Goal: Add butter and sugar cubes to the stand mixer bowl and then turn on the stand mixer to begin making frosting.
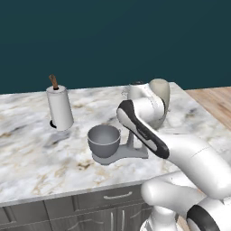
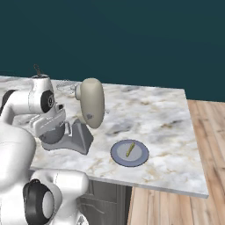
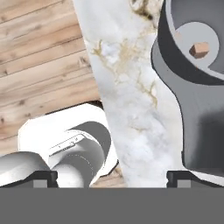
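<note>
Marble counter point(image 1: 27, 149), carrying every item shown. The stand mixer point(image 2: 90, 105) stands near the counter's middle, beige head raised on its grey neck, flat base toward the front edge. The white paper-towel roll point(image 1: 60, 108) stands well apart from it, toward the left in the left base view. The stand mixer bowl point(image 1: 104, 140) sits on the mixer's base. The round blue-grey plate point(image 2: 121, 156) lies near the front edge, to the mixer's right. The butter point(image 2: 130, 149) lies on this plate, untouched. Two sugar cubes rest on the bowl's floor, up and to the right of the gripper point(image 3: 112, 178), whose tips stand wide apart and hold nothing.
</note>
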